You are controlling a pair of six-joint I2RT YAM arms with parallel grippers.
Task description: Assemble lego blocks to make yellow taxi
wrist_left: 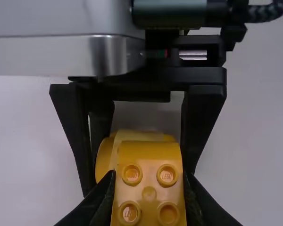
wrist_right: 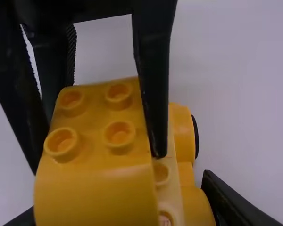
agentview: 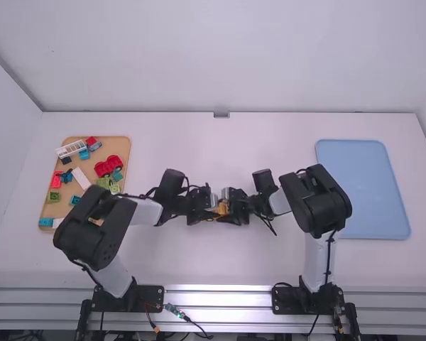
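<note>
- My left gripper [agentview: 211,208] grasps the studded yellow block [wrist_left: 149,192], one finger along each side.
- My right gripper [agentview: 229,208] is closed around the pale-and-yellow piece [wrist_right: 186,174].
- I see block and piece right against each other, between my two facing grippers, near the middle of the white table [agentview: 270,263].

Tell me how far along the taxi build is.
Done, by the look of it: yellow base and pale layer joined. In hand: the left gripper holds the studded block at the base, which the right gripper grips. Left: probably seating that block, if it isn't fully down, which I can't tell, then letting go. Whether pieces on the tray are needed is unclear.
</note>
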